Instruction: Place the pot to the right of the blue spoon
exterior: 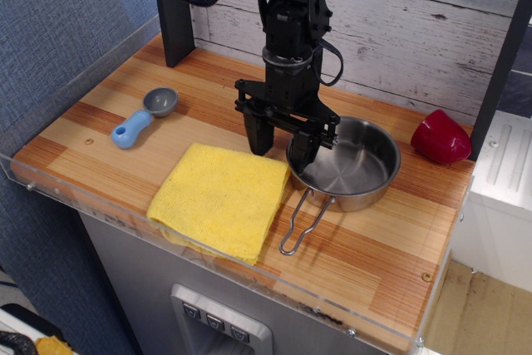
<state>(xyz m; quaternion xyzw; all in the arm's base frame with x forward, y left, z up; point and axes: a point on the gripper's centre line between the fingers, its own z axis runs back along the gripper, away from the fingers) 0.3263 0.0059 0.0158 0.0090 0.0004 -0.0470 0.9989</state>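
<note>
The pot (349,168), a shallow shiny steel pan, sits right of centre on the wooden counter, its wire-loop handle (301,224) pointing toward the front edge. My gripper (281,140) hangs low at the pot's left rim, open. One finger (260,132) stands outside the pot, the other finger (302,147) over its left rim, so the rim lies between them. The blue spoon (143,117) lies at the left of the counter, light-blue handle toward the front, grey bowl toward the back, well apart from the gripper.
A folded yellow cloth (220,197) lies at the front centre, its right edge touching the pot's side. A small red cup (440,136) rests on its side at the back right. A dark post (172,6) stands at the back left. A clear rim (108,202) edges the counter.
</note>
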